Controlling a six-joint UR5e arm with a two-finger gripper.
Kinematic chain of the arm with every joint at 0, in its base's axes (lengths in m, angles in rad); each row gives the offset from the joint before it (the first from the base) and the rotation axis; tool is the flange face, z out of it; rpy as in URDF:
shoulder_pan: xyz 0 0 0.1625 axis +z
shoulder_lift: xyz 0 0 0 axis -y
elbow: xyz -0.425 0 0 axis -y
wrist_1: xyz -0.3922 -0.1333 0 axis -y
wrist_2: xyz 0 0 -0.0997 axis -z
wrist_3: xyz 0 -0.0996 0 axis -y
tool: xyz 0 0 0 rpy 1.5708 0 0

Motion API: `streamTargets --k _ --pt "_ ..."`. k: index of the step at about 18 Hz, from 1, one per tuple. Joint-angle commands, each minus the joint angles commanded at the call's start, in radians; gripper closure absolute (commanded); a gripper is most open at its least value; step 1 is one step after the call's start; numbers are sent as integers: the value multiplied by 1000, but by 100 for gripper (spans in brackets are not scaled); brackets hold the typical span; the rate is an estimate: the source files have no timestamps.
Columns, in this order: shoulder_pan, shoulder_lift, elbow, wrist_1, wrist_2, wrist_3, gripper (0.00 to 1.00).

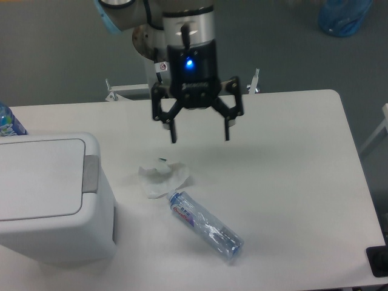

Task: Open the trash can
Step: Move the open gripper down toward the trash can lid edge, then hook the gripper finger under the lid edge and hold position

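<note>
Gripper (199, 134) hung above the far middle of the white tabletop (291, 182), jaws spread wide and holding nothing, a blue light glowing on the wrist body. Trash can (51, 197) sat at the near left, cut off by the left edge, lid flat and closed, grey push tab (91, 173) on its right rim. Well apart from the jaws. Crumpled white tissue (162, 178) lay just right of the can; clear plastic bottle (205, 225) on its side, cap touching the tissue. Blue-capped bottle (8, 122) partly hidden behind the can. Label print too small to read.
</note>
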Motion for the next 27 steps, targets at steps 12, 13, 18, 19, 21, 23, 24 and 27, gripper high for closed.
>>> streamTargets --k 12,13,18,19,21,23,24,27 --pt "-86 -57 12 18 0 -92 0" --pt "-95 -67 18 34 0 -109 0" --pt "-126 -87 12 81 2 -155 0" --pt "-127 -84 12 81 2 -166 0" --pt "-130 -84 11 81 2 -175 0" --pt "-135 -83 8 81 2 -175 0" --pt "-137 -83 6 81 2 -175 0" --pt "-138 -80 5 81 2 -199 0"
